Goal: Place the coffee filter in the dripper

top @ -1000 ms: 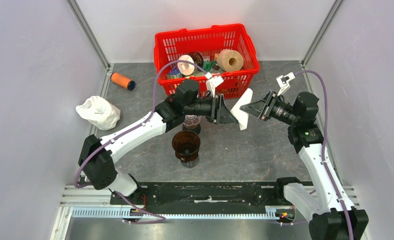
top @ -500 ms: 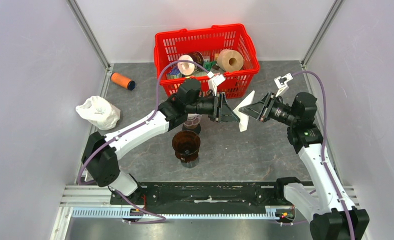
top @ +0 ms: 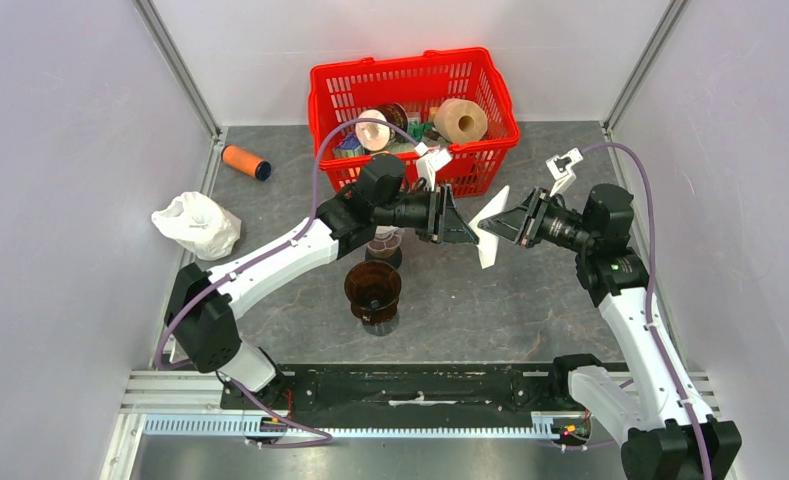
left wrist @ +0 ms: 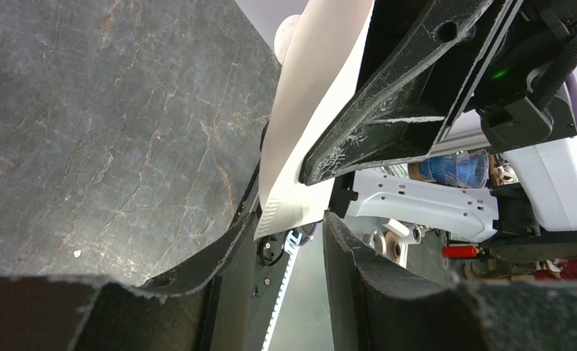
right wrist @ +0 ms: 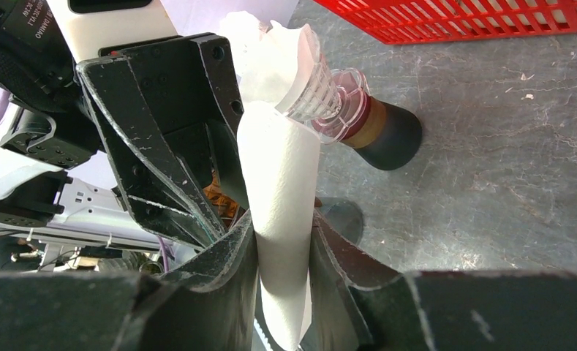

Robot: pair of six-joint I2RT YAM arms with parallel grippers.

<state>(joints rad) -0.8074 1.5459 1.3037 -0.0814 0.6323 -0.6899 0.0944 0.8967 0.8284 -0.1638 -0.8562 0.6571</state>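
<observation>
My right gripper is shut on a white paper coffee filter and holds it in the air over the table's middle; in the right wrist view the filter is pinched between the fingers of the right gripper. My left gripper is open and faces it, tips at the filter's edge. In the left wrist view the filter's corner hangs between the spread fingers of the left gripper, unclamped. The dark brown dripper stands on a glass below the left arm.
A clear plastic holder with white filters on a dark base stands behind the brown dripper. A red basket with a paper roll and other items is at the back. An orange cylinder and a white bag lie at left.
My right gripper has held the filter almost still, close to the left gripper's open fingers. The left arm has barely moved.
</observation>
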